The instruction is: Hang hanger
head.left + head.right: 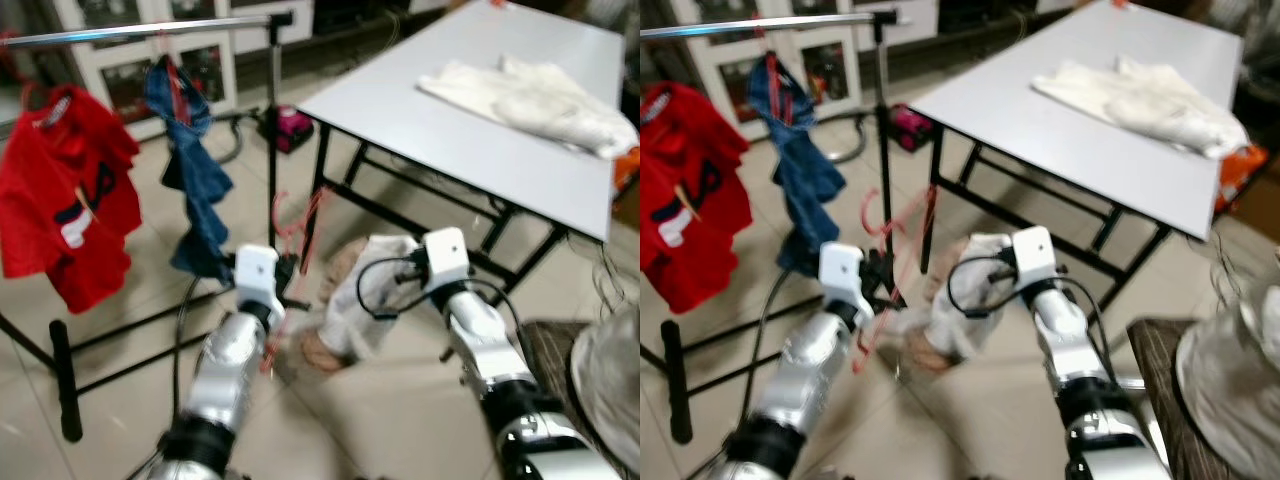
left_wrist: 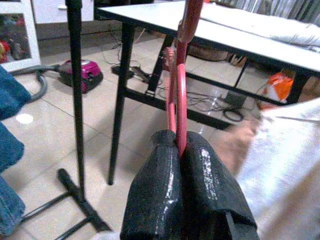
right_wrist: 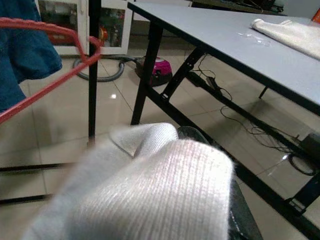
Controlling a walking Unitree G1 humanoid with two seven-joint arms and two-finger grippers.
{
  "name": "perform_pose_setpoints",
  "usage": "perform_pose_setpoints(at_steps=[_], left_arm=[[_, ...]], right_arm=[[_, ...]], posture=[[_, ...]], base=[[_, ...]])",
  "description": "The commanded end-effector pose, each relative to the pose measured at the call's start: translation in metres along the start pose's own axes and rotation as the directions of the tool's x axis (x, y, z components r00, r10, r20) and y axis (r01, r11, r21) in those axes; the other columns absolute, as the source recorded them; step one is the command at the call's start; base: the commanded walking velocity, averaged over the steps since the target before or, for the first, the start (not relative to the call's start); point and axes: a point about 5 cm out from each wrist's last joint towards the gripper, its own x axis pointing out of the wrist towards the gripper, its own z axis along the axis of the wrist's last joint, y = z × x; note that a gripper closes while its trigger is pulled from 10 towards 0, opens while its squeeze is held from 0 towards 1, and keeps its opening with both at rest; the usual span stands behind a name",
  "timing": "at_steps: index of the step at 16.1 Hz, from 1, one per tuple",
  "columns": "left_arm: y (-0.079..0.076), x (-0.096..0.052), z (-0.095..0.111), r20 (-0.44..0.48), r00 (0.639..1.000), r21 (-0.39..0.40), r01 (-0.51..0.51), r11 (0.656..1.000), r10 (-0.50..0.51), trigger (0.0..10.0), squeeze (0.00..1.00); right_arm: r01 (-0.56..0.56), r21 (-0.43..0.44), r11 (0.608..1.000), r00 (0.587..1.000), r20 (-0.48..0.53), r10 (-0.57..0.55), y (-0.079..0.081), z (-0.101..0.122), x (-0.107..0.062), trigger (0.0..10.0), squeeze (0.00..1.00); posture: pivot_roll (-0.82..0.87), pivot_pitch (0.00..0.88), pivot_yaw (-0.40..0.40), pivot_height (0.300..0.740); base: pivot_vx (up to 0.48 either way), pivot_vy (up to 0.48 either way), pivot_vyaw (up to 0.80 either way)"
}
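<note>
Left pincer (image 2: 182, 150) clamped tight on red hanger (image 2: 179, 90), held low beside the clothes rack (image 1: 273, 120). Right pincer (image 1: 385, 285) buried in white garment (image 1: 360, 305) near the tabletop (image 1: 420, 120); finger state unreadable.

Beige tiled floor (image 1: 400, 420), grey folding table (image 1: 420, 110), white glass-fronted cabinets (image 1: 130, 50)

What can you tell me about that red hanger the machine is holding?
The red hanger is a thin frame, plastic or coated wire by its look, with a hook on top. It stands roughly upright, pinched between the left gripper's shut black fingers. A white garment, held by the right gripper, lies against its lower part. It is not on the clothes rail yet.
</note>
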Motion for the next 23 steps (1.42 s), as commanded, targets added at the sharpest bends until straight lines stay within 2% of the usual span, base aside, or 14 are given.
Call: perform_pose_setpoints(at_steps=[1,4,9,11,13,16,20,23], left_arm=[[-0.003,0.003,-0.001,-0.019,1.0,-0.012,0.009,1.0,-0.009,10.0,0.0],[-0.002,0.009,0.002,-0.024,1.0,-0.005,0.016,1.0,-0.016,10.0,0.0],[-0.002,0.014,0.004,-0.025,0.999,0.0,0.024,1.0,-0.024,10.0,0.0],[-0.002,0.015,0.004,-0.027,0.999,0.026,0.032,0.999,-0.031,10.0,0.0],[-0.005,0.02,0.009,-0.019,0.998,0.036,0.067,0.997,-0.067,10.0,0.0],[-0.008,0.022,0.007,-0.03,0.995,0.044,0.091,0.995,-0.09,10.0,0.0],[-0.016,0.026,0.008,-0.024,0.993,0.032,0.115,0.993,-0.115,10.0,0.0],[-0.022,0.027,0.008,-0.021,0.989,0.031,0.144,0.989,-0.144,10.0,0.0]], right_arm=[[0.036,-0.017,0.999,0.999,0.028,-0.035,-0.011,0.005,0.0,10.0,0.0],[0.079,-0.025,0.997,0.996,0.042,-0.078,-0.021,0.006,-0.005,10.0,0.0],[0.092,-0.024,0.995,0.995,0.038,-0.091,-0.02,0.002,-0.007,10.0,0.0],[0.102,-0.025,0.994,0.994,0.043,-0.101,-0.021,0.002,-0.008,10.0,0.0],[0.359,0.003,0.933,0.926,0.122,-0.357,-0.055,0.014,-0.018,10.0,0.0],[0.363,-0.037,0.931,0.926,0.126,-0.356,-0.061,0.012,-0.023,10.0,0.0],[0.436,-0.063,0.898,0.894,0.141,-0.425,-0.082,0.016,-0.032,10.0,0.0],[0.405,-0.097,0.909,0.912,0.118,-0.393,-0.078,0.014,-0.03,10.0,0.0]], posture=[[-0.01,0.0,-0.004,0.74],[-0.03,0.0,0.012,0.74],[-0.05,0.0,0.025,0.74],[-0.06,0.0,0.03,0.74],[-0.08,0.0,0.046,0.74],[-0.09,0.0,0.056,0.74],[-0.12,0.0,0.069,0.74],[-0.13,0.0,0.075,0.74]], base=[[0.0,0.0,0.0],[0.0,0.0,0.0],[0.0,0.0,0.0],[0.0,0.0,0.0],[0.0,0.0,0.0],[0.0,0.0,0.0],[0.0,0.0,0.0],[0.0,0.0,0.0]])
